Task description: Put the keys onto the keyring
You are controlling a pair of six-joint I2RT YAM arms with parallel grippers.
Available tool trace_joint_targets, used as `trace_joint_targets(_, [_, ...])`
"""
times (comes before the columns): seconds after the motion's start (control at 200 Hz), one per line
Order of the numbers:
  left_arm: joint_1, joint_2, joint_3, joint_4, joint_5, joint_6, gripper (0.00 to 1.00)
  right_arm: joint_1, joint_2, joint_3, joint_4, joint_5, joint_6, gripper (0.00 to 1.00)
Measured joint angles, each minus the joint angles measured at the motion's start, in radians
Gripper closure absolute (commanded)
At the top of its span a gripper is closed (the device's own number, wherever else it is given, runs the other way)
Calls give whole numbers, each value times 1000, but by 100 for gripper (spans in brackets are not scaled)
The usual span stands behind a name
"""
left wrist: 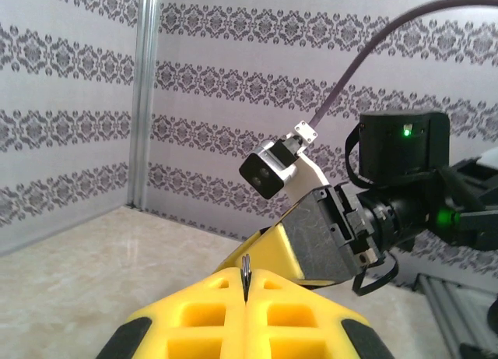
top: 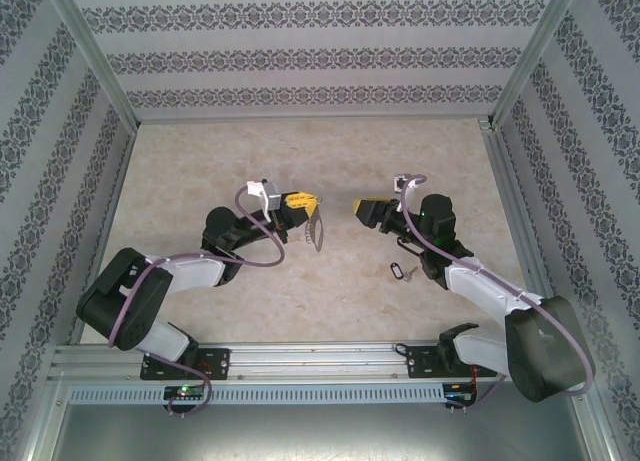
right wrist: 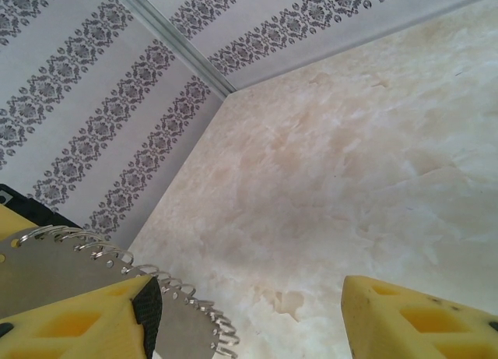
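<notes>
We see the left end effector [top: 303,200] clamped on the keyring [top: 318,233], holding it off the tabletop [top: 300,151], in our judgement to present its loop; the right end effector [top: 358,209] faces it, fingers apart, empty; the key [top: 396,271] lies on the tabletop beside the right arm; we can read no writing.

The right hand [right wrist: 249,297] has its two yellow foam-padded fingers [right wrist: 78,324] set wide apart at the bottom of the frame, with mostly bare table between them. A flat silver-grey metal keyring [right wrist: 70,269], with a row of small wire loops along its upper edge, lies at the lower left and passes behind the left finger; whether they touch is unclear. Beyond is the pale marbled table [right wrist: 350,156], which meets grey damask-striped walls [right wrist: 78,79] at an aluminium corner rail [right wrist: 167,36].
</notes>
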Motion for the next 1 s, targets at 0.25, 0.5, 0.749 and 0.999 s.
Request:
trace_joint_targets(0.25, [-6,-1,-5,2,-13,106,100,2,0,0,0,-1,0,37])
trace_joint_targets(0.5, [-6,-1,-12,5,-23,132,100,35,8,28,-18,-39,-5,37])
trace_joint_targets(0.749, [-10,-1,-12,6,-26,93,100,47,21,94,-24,-89,-27,37])
trace_joint_targets(0.999, [-10,-1,-12,6,-16,39,100,49,20,113,-38,-161,-53,39])
